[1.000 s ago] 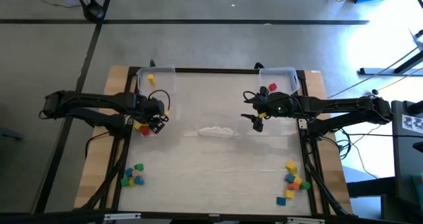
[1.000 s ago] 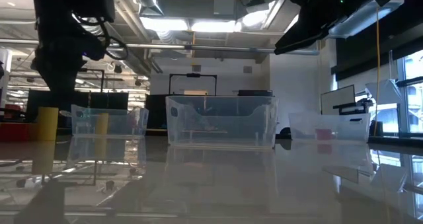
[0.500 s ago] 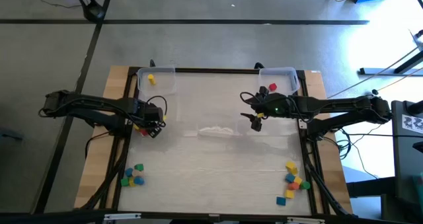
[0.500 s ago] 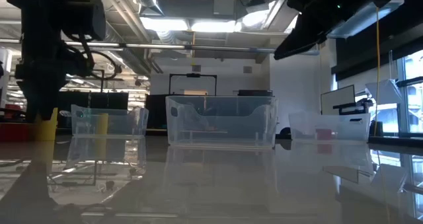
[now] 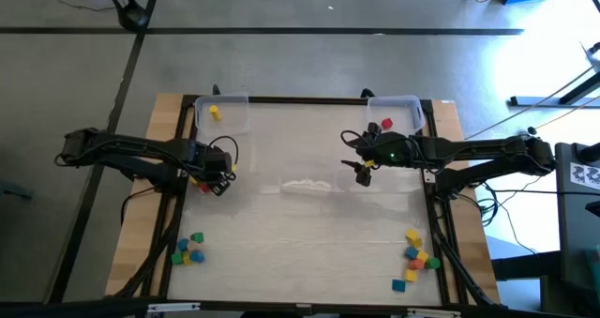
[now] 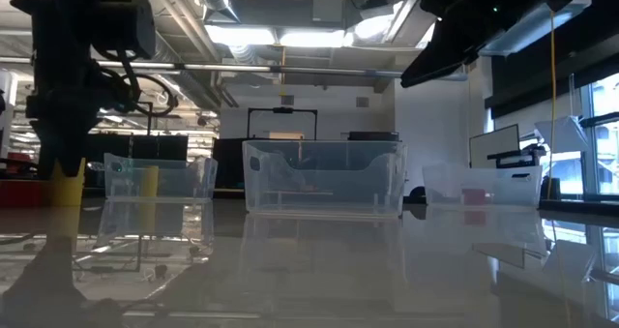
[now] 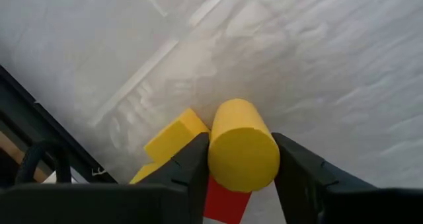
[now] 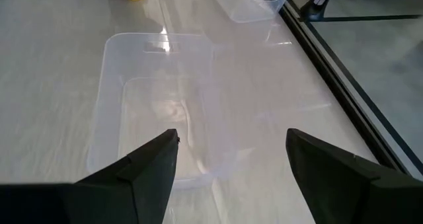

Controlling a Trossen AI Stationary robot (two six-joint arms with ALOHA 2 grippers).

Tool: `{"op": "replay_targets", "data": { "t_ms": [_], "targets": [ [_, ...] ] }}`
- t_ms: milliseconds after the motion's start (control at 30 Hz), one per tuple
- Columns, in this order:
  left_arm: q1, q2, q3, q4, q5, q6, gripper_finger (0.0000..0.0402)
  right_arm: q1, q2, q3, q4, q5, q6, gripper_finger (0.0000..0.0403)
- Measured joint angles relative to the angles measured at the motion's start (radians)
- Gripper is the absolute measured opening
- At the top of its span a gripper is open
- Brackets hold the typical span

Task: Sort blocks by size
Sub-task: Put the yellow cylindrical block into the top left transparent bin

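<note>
Yellow cylinder (image 7: 243, 145) (long axis upright, along left jaws), clamped end-on

Pale, smooth tabletop (image 5: 309, 234), faintly streaked, glossy enough to mirror the bins in the low view. Bare light wood border (image 5: 150, 224); dark matt frame rail (image 5: 309, 99). Clear thin plastic centre bin (image 8: 158, 112), glossy. Matt black gripper fingers (image 7: 182, 171). Smooth yellow cylinder block (image 7: 243, 145), satin sheen; red block (image 7: 228, 197) flat-coloured, matt.

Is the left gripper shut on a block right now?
Yes. In the left wrist view the left gripper has both fingers pressed against a yellow cylinder block.
</note>
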Motion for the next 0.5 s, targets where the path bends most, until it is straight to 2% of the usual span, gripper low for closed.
{"op": "replay_targets", "data": {
  "t_ms": [267,433,500],
  "targets": [
    [0.001,0.001,0.017,-0.021,0.0,0.022,0.0127,0.0,0.0,0.0,0.0,0.0,0.0,0.028],
    [0.01,-0.001,0.119,-0.017,-0.004,0.062,0.0127,0.0,0.0,0.0,0.0,0.0,0.0,0.028],
    [0.016,-0.002,0.175,-0.014,-0.039,0.102,0.0124,0.0,0.0,0.0,0.0,0.0,0.0,0.028]
  ]
}}
